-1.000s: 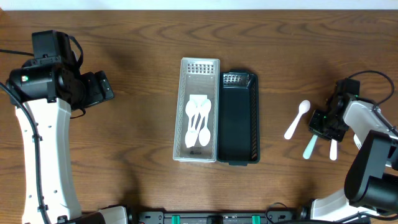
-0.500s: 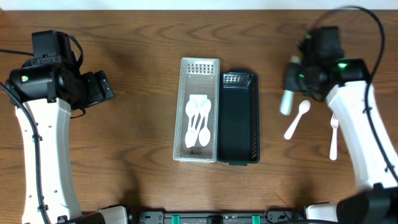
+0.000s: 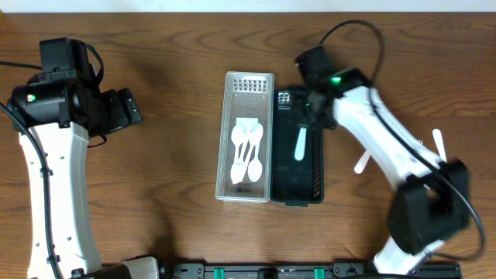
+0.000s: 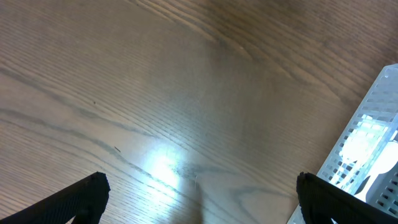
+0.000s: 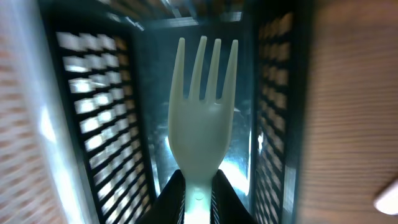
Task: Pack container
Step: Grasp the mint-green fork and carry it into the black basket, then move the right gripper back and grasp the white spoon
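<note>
My right gripper [image 3: 304, 116] is shut on a pale green plastic fork [image 3: 300, 144] and holds it over the inside of the black slotted container [image 3: 316, 167]. In the right wrist view the fork [image 5: 203, 118] points tines away, clamped by its handle between my fingers [image 5: 199, 198], with the black container's walls [image 5: 87, 124] on both sides. The white slotted container [image 3: 225, 139] beside it holds several white spoons [image 3: 246, 151]. My left gripper [image 3: 132, 108] is open and empty over bare table at the left; its wrist view [image 4: 199, 202] shows a corner of the white container [image 4: 373, 149].
A white spoon [image 3: 361, 163] lies on the table right of the black container, partly under my right arm. A white fork [image 3: 439, 144] lies further right. My right arm stretches across the table's right half.
My right arm has swung from the right side of the table to the left with the green fork, which is now over the black container. The left arm has not moved.
</note>
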`<state>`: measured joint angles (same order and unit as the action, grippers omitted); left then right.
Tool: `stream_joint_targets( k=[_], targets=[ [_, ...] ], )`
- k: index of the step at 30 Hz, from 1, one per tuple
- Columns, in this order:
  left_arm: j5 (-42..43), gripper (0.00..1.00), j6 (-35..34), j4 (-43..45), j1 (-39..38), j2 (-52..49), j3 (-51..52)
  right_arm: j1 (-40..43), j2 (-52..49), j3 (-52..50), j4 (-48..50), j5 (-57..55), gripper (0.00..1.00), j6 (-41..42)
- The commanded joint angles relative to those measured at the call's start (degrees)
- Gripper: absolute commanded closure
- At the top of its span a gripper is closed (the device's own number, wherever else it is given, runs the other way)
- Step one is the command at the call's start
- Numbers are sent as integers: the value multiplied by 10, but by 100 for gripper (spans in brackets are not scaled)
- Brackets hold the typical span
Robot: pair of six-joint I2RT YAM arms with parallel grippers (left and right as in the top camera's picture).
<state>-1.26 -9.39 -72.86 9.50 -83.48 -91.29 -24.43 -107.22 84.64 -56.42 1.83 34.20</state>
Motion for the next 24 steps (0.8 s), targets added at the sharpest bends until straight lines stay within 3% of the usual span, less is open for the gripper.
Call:
stream_joint_targets(
  k=[1,4,7,15,17,19,24],
  targets=[
    [4,2,-1,0,1,-1,4,-20,-32,-1,-2,-2,95,15],
    [4,2,-1,0,1,-1,4,-29,-42,-1,2,-3,90,10],
    [4,2,-1,0,1,-1,4,-31,-39,-1,6,-3,67,4],
    [4,2,-1,0,1,-1,4,-7,20,57,-9,-9,60,-42],
    [4,2,-1,0,1,-1,4,12,45,84,-13,-22,53,-42],
    [4,2,-1,0,1,-1,4,45,75,105,-17,-35,46,-42],
    [4,2,-1,0,1,-1,4,171,115,110,-53,-40,39,-25]
  ],
)
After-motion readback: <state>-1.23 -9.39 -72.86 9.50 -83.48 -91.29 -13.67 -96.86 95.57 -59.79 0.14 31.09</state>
